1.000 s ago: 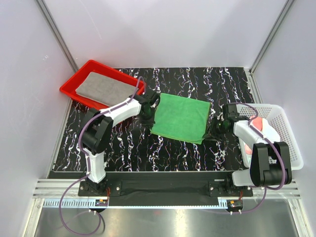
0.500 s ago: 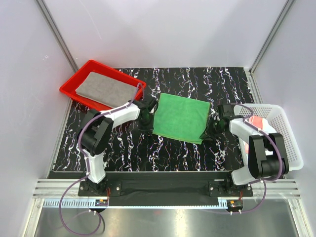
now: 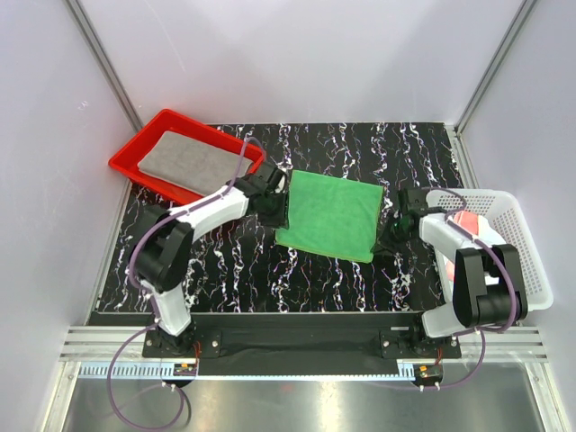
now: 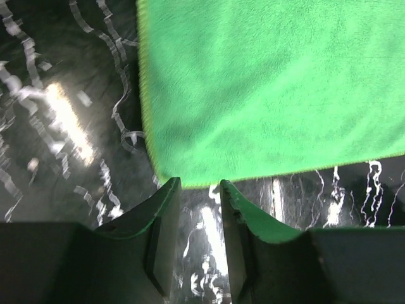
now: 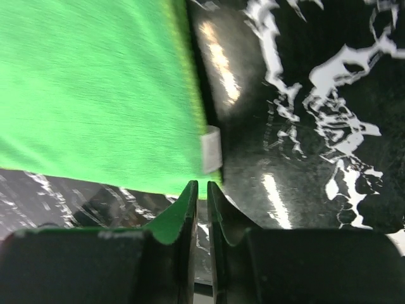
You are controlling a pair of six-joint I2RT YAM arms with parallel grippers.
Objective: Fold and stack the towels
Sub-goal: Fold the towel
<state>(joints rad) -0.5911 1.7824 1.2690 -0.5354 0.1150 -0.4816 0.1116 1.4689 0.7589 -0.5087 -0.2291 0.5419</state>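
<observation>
Green towel (image 3: 329,216) and grey towel (image 3: 193,160), one each; left tool (image 4: 200,185) narrowly parted, right tool (image 5: 202,185) unclear.

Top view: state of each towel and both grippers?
green towel: unfolded, flat on table
grey towel: folded, in red tray
pink towel: in white basket, partly hidden
left gripper: open, empty, at green towel's edge
right gripper: nearly closed at its corner, grip unclear

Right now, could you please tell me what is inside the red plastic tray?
A folded grey cloth towel lies flat inside the red plastic tray, covering most of its floor. Anything beneath the towel is hidden.
</observation>
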